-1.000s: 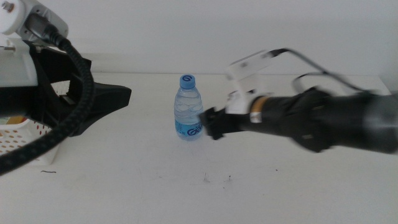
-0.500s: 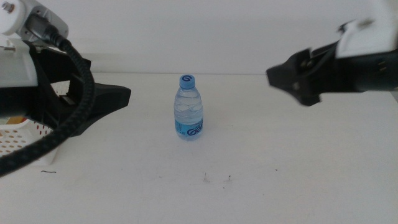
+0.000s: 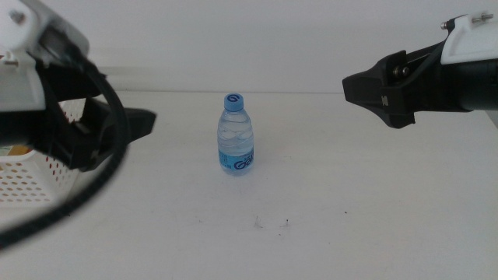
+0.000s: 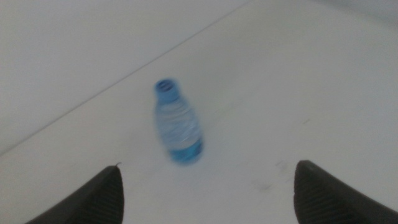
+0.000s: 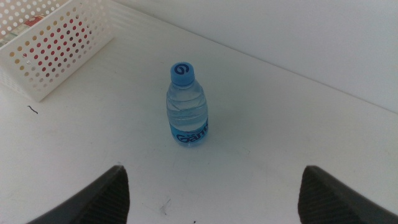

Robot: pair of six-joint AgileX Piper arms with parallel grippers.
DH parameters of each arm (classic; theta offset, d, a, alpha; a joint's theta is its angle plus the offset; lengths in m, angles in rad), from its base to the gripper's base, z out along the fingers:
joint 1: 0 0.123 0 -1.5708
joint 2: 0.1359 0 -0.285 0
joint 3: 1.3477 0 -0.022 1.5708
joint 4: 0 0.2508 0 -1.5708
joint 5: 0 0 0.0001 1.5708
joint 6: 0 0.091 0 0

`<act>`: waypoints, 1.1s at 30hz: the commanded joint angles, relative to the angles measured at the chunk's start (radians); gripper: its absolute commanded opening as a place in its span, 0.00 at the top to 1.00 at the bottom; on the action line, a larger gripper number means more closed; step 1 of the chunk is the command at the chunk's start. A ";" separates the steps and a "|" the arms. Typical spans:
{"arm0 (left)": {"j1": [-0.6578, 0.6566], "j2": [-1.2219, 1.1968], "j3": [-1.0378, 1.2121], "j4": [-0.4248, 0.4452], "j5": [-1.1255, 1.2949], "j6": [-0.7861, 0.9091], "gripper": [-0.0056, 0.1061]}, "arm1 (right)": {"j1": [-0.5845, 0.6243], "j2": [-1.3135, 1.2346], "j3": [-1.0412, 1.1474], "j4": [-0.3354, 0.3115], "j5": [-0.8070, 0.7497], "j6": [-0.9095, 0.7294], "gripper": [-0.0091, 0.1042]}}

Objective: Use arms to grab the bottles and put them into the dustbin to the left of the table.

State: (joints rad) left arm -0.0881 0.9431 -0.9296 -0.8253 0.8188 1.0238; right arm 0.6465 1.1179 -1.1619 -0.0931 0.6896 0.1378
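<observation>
Both my black wedge claws hang wide open & empty: left gripper (image 3: 144, 123) by the white perforated plastic dustbin (image 3: 23, 180) at the left edge of the wide white table (image 3: 350, 218), right gripper (image 3: 366, 87) raised well off to the right. Clear blue-capped water bottle (image 3: 236, 136) stands upright mid-table, untouched, btwn the two. Left looks best placed imo: come in level, jaws straddling the label, squeeze gently so it doesn't tip.

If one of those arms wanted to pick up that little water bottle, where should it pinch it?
Probably around the middle of the body. The water bottle stands upright and alone on the table, so jaws could come in level and close across its round sides. The left gripper, jaws open, is beside the dustbin, so it seems handier than the right gripper.
</observation>
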 commanded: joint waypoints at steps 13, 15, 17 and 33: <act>-0.521 0.031 0.476 0.686 -1.209 -0.732 0.11 | 0.001 -0.005 -0.007 -0.008 0.000 0.000 0.12; -0.541 0.065 0.574 0.666 -1.403 -0.744 0.11 | 0.001 -0.005 -0.007 -0.004 0.000 0.000 0.12; -0.539 0.098 0.633 0.659 -1.513 -0.742 0.11 | 0.001 -0.005 -0.007 -0.004 0.000 0.000 0.12; -0.539 0.413 0.669 0.646 -1.701 -0.860 0.11 | 0.001 -0.005 -0.007 -0.004 0.000 0.000 0.12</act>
State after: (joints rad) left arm -0.6193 1.3036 -0.2658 -0.1798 -0.8041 0.1916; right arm 0.6465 1.1179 -1.1619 -0.0931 0.6896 0.1400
